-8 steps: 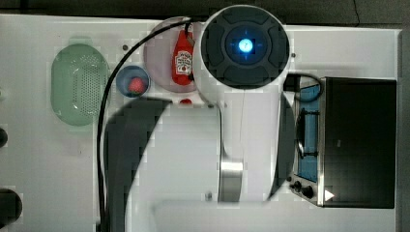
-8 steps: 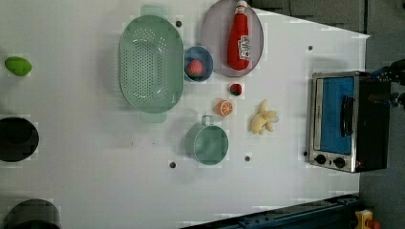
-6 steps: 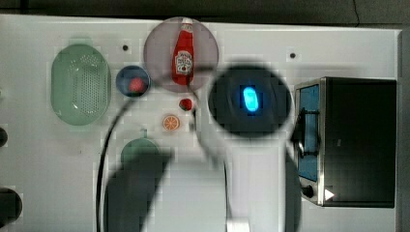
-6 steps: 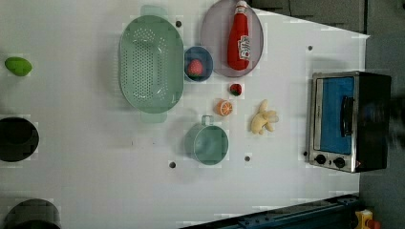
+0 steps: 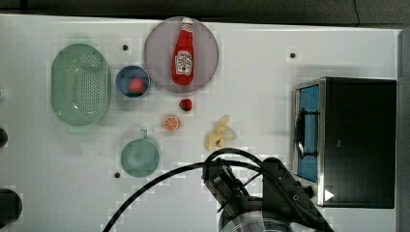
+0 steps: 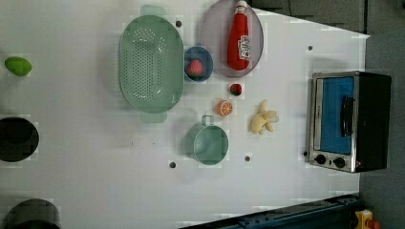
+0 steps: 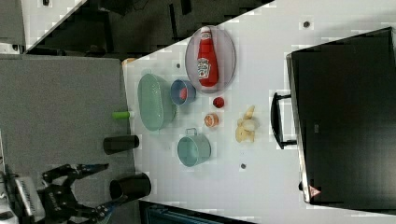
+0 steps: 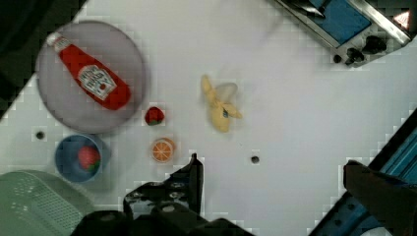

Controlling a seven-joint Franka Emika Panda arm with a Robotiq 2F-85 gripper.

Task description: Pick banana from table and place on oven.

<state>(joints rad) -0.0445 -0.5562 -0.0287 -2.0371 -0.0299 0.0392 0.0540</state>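
Banana (image 6: 262, 122) lies beside oven (image 6: 351, 121) in left view; right view shows gripper (image 7: 105, 184) jaws spread, empty.

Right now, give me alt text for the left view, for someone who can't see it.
A banana lies on a white table, apart from an oven at the left view's right. Beside it are an orange slice, a green cup, a colander and a ketchup bottle on a plate.
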